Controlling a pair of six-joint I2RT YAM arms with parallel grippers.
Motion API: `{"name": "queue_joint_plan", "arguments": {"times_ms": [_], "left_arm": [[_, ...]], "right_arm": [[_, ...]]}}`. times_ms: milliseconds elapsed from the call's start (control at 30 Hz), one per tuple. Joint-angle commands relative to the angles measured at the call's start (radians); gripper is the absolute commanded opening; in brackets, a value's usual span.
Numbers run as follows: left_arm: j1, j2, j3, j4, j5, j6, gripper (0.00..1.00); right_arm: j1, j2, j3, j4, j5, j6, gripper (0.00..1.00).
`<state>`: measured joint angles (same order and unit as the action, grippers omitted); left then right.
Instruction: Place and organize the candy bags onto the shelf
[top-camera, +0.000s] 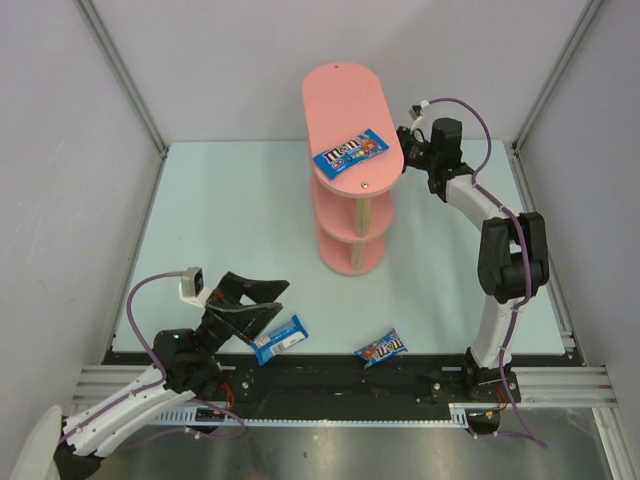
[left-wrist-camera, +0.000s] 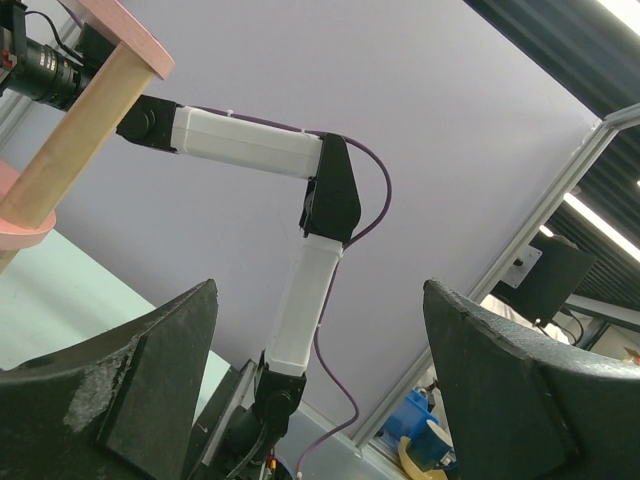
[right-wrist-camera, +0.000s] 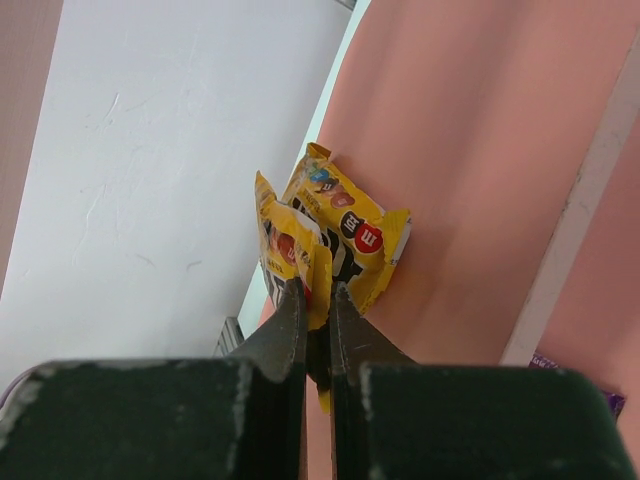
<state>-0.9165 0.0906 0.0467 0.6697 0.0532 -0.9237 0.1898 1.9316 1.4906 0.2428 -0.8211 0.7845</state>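
Note:
The pink three-tier shelf (top-camera: 350, 160) stands at the back centre. A blue candy bag (top-camera: 350, 152) lies on its top board. My right gripper (top-camera: 407, 150) is at the shelf's right edge, level with the upper tiers. In the right wrist view it (right-wrist-camera: 317, 300) is shut on a crumpled yellow candy bag (right-wrist-camera: 345, 235), held against a pink board (right-wrist-camera: 480, 140). My left gripper (top-camera: 270, 300) is open and empty, high above the table. A blue bag (top-camera: 280, 338) lies near the front edge. Another blue bag (top-camera: 382, 347) lies to its right. The left wrist view shows the open fingers (left-wrist-camera: 140, 390) with nothing between them.
A purple corner (right-wrist-camera: 612, 402) shows at the lower right of the right wrist view, beside the pale edge of a shelf board. The shelf's post (left-wrist-camera: 85, 135) and my right arm (left-wrist-camera: 250, 145) show in the left wrist view. Grey walls enclose the pale table (top-camera: 230, 210).

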Motion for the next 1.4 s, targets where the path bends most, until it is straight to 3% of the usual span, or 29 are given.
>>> {"name": "queue_joint_plan", "arguments": {"times_ms": [0, 667, 967, 1100, 1367], "left_arm": [[0.010, -0.014, -0.116, 0.007, -0.012, 0.011, 0.88], [0.010, -0.022, -0.125, 0.005, -0.009, 0.009, 0.88], [0.010, -0.008, -0.119, 0.024, 0.004, 0.008, 0.88], [0.010, -0.006, -0.117, 0.033, 0.004, 0.006, 0.88], [0.010, -0.015, -0.116, 0.024, 0.013, 0.000, 0.88]], "right_arm": [[-0.010, 0.023, 0.062, 0.027, -0.024, -0.008, 0.00], [-0.066, 0.167, 0.255, 0.046, -0.196, 0.013, 0.01], [-0.076, 0.115, 0.235, 0.190, -0.250, 0.134, 0.01], [-0.076, 0.055, 0.119, 0.224, -0.244, 0.159, 0.01], [-0.055, -0.059, 0.008, -0.029, -0.167, 0.004, 0.00]]}}
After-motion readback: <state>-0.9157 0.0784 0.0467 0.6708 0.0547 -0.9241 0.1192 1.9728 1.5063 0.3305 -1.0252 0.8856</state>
